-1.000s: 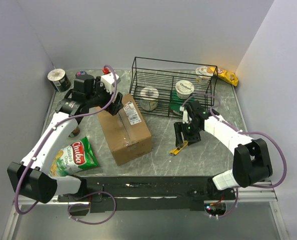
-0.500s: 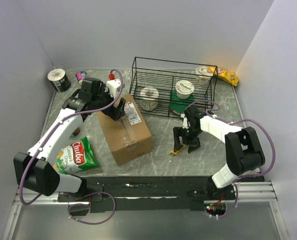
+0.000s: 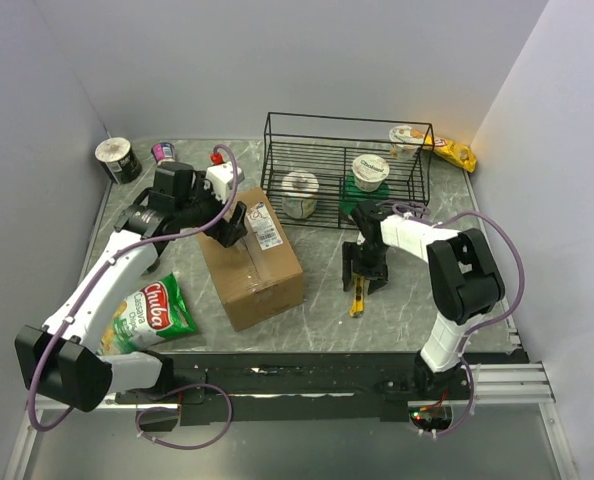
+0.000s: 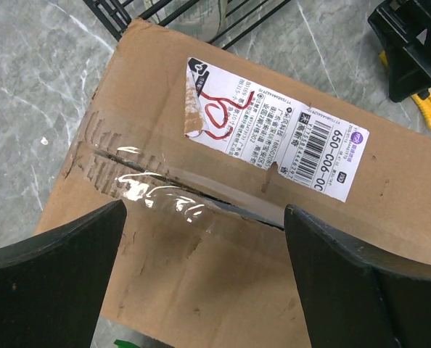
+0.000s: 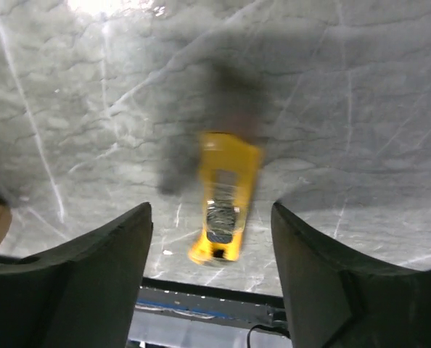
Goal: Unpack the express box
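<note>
The express box [image 3: 252,262] is a brown carton with a white label [image 4: 277,136] and a cut taped seam, at centre-left of the table. My left gripper [image 3: 229,222] hovers open over its far top edge; in the left wrist view its open gripper [image 4: 204,239] straddles the seam [image 4: 223,203]. My right gripper [image 3: 362,275] is open, right of the box, just above a yellow box cutter [image 3: 358,298] lying on the table. In the right wrist view the cutter [image 5: 225,196] lies between the open fingers, untouched.
A black wire basket [image 3: 345,175] at the back holds a clear jar [image 3: 299,193] and a cup [image 3: 369,172]. A green chips bag [image 3: 149,312] lies left of the box. A can [image 3: 118,159] stands at the far-left corner. A yellow packet [image 3: 455,152] and a cup [image 3: 407,136] lie behind the basket.
My right gripper has come down over the cutter, which now lies between its open fingers, turned lengthwise. My left gripper shifted slightly over the box's far end.
</note>
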Robot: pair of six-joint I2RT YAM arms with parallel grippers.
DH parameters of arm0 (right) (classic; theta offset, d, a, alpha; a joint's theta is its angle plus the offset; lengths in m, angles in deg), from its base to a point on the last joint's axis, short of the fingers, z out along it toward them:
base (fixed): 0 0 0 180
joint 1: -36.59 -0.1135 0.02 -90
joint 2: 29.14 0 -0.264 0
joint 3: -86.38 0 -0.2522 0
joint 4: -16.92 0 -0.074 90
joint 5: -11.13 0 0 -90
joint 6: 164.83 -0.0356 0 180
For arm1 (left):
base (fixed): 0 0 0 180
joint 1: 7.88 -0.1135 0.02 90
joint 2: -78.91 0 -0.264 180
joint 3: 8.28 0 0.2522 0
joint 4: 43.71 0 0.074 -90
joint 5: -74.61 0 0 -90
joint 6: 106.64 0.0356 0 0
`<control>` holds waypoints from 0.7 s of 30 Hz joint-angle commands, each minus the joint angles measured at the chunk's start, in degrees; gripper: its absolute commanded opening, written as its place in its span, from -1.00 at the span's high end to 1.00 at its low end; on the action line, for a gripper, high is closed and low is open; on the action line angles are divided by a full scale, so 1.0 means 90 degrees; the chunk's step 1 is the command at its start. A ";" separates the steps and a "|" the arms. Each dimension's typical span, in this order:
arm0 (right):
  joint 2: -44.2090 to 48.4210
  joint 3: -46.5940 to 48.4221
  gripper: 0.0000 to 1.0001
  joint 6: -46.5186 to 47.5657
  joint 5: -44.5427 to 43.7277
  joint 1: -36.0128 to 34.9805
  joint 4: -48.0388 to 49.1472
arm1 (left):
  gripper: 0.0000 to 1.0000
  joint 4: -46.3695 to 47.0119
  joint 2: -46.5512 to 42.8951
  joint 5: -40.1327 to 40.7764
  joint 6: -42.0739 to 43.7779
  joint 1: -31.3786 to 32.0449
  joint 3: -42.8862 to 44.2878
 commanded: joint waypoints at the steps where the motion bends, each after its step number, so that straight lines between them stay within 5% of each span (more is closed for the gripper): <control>1: -0.0402 0.0193 -0.31 0.0423 -0.0542 -0.0177 0.0094 | -0.93 0.0045 -0.0257 0.0079 0.0011 0.0022 0.0110; 6: -0.0305 0.0437 -0.25 0.1675 -0.0406 -0.0782 0.0143 | -0.93 0.0152 -0.0325 0.0167 0.0148 0.0022 0.0013; 13: 0.0543 0.0468 -0.99 0.2981 -0.0024 -0.0968 0.0425 | -0.93 0.0230 -0.0501 0.0128 0.0421 0.0022 0.0003; 21: 0.2514 0.0059 -1.00 0.4223 -0.0302 -0.0549 0.1206 | -0.93 0.0619 -0.0521 0.0137 0.0792 0.0022 0.0052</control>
